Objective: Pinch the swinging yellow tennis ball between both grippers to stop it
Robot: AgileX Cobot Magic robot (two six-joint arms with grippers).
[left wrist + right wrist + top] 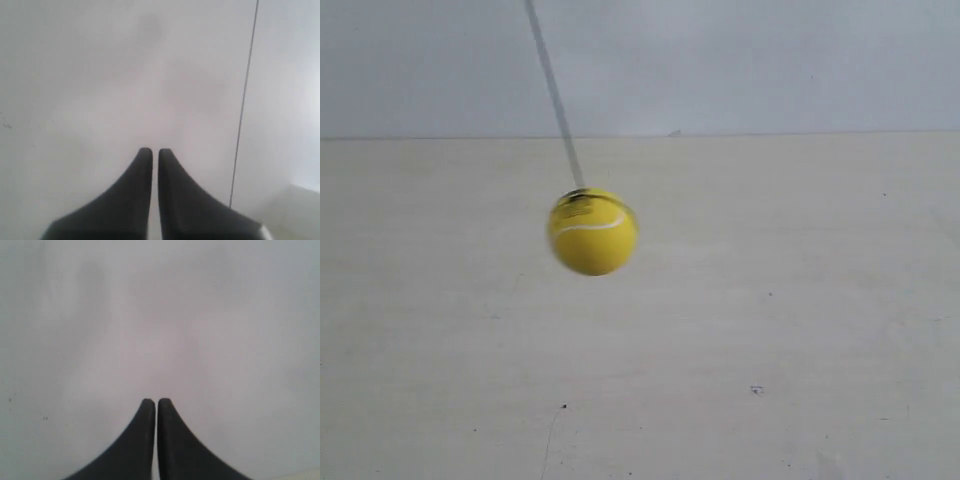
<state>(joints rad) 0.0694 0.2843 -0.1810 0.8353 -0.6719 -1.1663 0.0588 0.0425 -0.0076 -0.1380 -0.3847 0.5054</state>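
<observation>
Jaws of the left gripper (pixel 151 156) stand pressed almost together: its two black tapered plastic fingers (pixel 125 200) are parted only by a hair-thin slit and pinch nothing. They point at a blank pale grey surface (pixel 100 75), and a thin dark line (pixel 245 100) runs across the left wrist view just beside them. Jaws of the right gripper (pixel 150 404) stand the same way, its black wedge-shaped fingers (pixel 182 450) nearly touching at the tips, with nothing between them and a plain pale grey surface (pixel 160 315) ahead

In the exterior view, the small bright yellow tennis ball (pixel 592 232) hangs in the air on a thin grey string (pixel 555 90), which slants from the upper edge down to the ball's top. The ball's outline is smeared by blur. A white curved seam (pixel 590 226) crosses its upper half, and a small dark-printed label (pixel 578 207) sits near where the string joins. It shows a little left of the view's middle, against the pale beige tabletop (pixel 770 350), touched by nothing but its string; a grey-white wall (pixel 770 60) rises behind
</observation>
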